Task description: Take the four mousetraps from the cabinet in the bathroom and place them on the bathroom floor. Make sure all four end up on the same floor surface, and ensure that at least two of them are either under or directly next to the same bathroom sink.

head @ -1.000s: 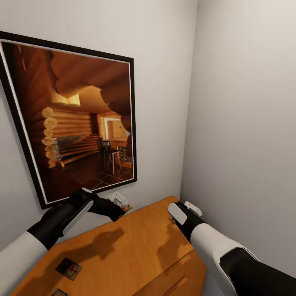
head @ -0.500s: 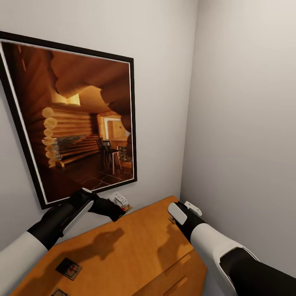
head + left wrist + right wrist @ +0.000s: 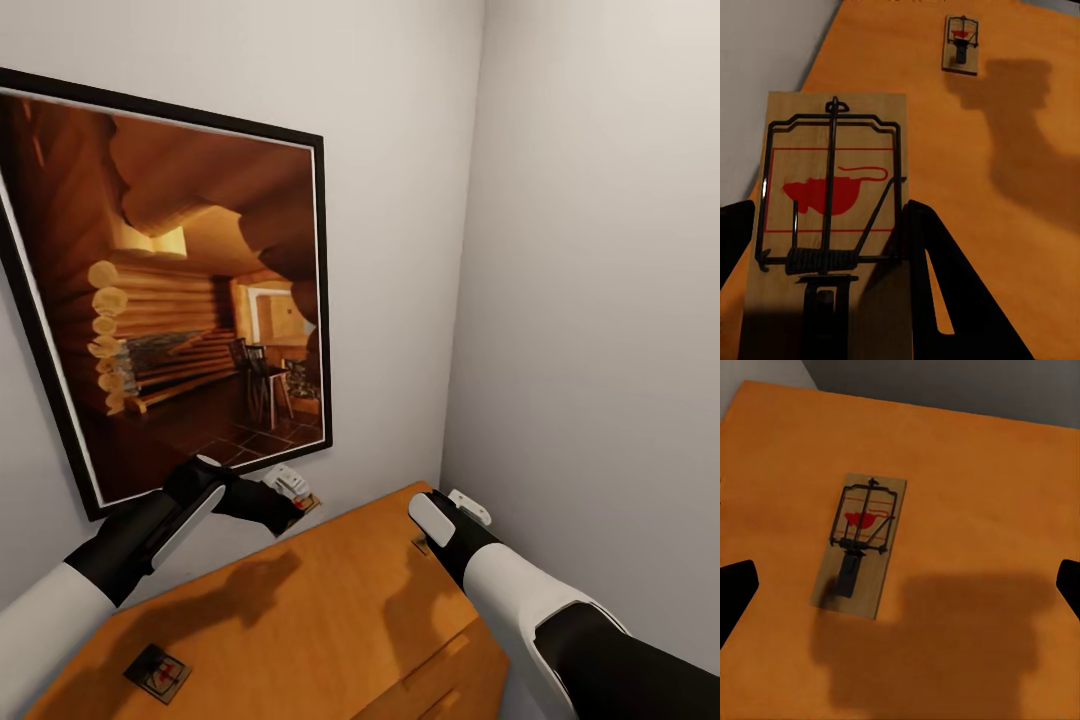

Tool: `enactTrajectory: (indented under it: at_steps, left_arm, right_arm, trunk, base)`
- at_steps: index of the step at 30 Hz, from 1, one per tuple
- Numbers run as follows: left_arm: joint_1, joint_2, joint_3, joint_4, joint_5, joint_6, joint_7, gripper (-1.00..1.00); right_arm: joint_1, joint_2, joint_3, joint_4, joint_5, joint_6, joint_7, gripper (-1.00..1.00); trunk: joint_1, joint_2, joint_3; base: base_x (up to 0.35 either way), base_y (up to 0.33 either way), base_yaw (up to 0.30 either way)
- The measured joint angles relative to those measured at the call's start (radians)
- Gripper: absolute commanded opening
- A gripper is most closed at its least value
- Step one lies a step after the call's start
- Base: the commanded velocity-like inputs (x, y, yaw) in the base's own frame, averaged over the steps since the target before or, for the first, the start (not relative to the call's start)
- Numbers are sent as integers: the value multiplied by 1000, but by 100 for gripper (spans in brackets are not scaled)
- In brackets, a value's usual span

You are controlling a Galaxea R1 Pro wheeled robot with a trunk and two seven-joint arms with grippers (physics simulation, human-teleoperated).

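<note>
So my left hand (image 3: 285, 500) is up near the back edge of the low orange-brown wooden cabinet (image 3: 330, 610), right under the big black-framed picture of a log cabin interior (image 3: 180, 300) on the white wall. It's pinching a small flat brown wooden mousetrap with black wire and a red mouse mark (image 3: 832, 217). In the left wrist view my dark fingers (image 3: 937, 292) sit on either side of the board, and the trap looks lifted just off the cabinet's flat top, which shows below it.

A second trap of the same kind (image 3: 961, 46) lies flat on the cabinet top further along, next to a big shadow.

My right hand (image 3: 440, 525) hovers over the right end of the cabinet, close to the room's corner. It's spread wide with nothing in it; from the right wrist camera the two dark fingertips (image 3: 735, 592) are way out at the edges, and a third mousetrap (image 3: 859, 544) lies flat on the wood between and below them.

In the head view there's another trap (image 3: 157, 673) lying on the cabinet top near my left forearm.
</note>
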Motion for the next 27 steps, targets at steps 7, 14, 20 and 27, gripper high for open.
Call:
enactTrajectory:
  at_steps: [7, 14, 20, 27]
  left_arm:
    - [0, 0, 1, 0, 0, 0, 0, -100]
    - [0, 0, 1, 0, 0, 1, 0, -100]
    - [0, 0, 1, 0, 0, 1, 0, -100]
    - [0, 0, 1, 0, 0, 1, 0, -100]
  right_arm:
    - [0, 0, 1, 0, 0, 2, -1, 100]
    - [0, 0, 0, 0, 0, 2, -2, 100]
    - [0, 0, 0, 0, 0, 2, -1, 100]
    - [0, 0, 0, 0, 0, 2, 0, 100]
  trunk:
    - [0, 0, 0]
    - [0, 0, 0]
    - [0, 0, 0]
    - [0, 0, 0]
  base:
    - [2, 0, 0]
    - [0, 0, 0]
    - [0, 0, 0]
    - [0, 0, 0]
